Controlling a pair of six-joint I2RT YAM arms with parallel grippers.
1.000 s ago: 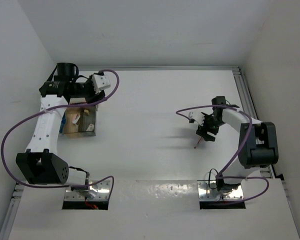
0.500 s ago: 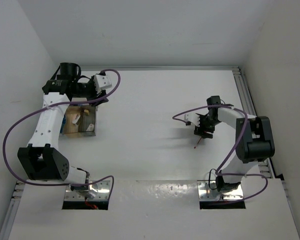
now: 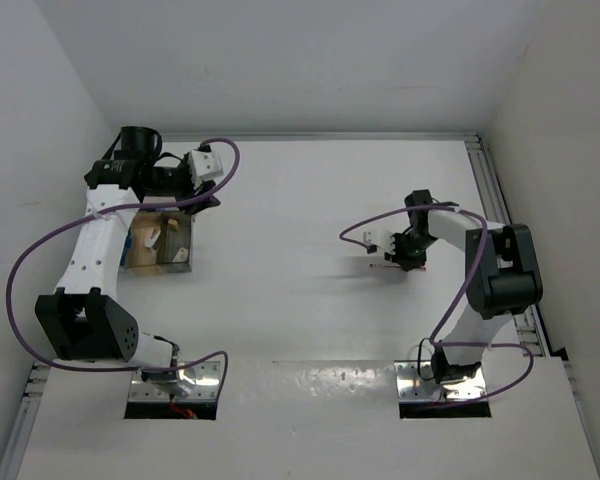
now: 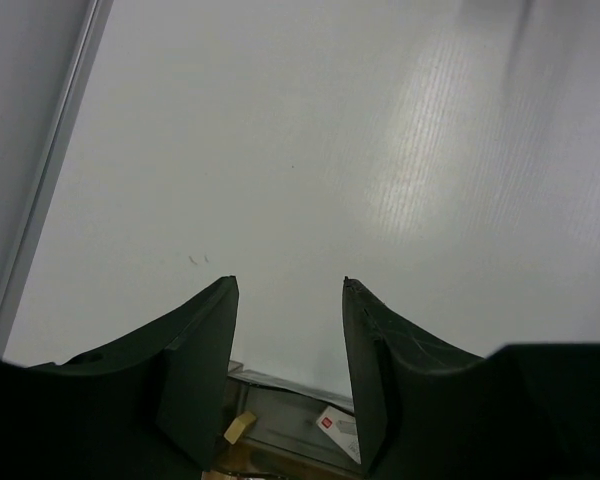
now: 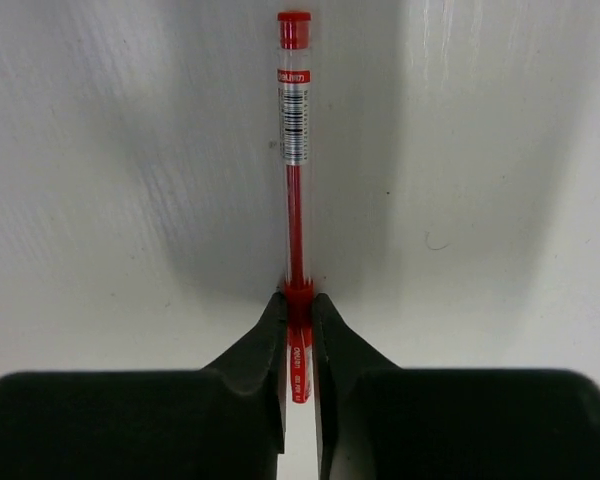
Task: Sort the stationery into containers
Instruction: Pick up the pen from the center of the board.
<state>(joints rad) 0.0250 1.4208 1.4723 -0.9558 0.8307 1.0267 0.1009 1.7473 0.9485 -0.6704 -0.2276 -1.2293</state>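
- Grips a red pen (image 5: 294, 150); grasp step, by the look of it.
- Clamps right jaws shut on the pen near one end, barrel sticking out ahead.
- Is at the desk (image 3: 280, 190) right of centre, well apart from the box; lifted clear or not, hard to tell.
- Keeps left jaws spread and empty above the box's far edge.
- Needs next a lift, if not clear already, and a long sweep left, pen lined up with the box's long side, then release inside.

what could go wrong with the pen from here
The right gripper pinches the pen near one end, so the long free part could swivel or slip. The box is far off on the left, and the open left gripper hangs by its far end, so the grippers might bump at the drop.
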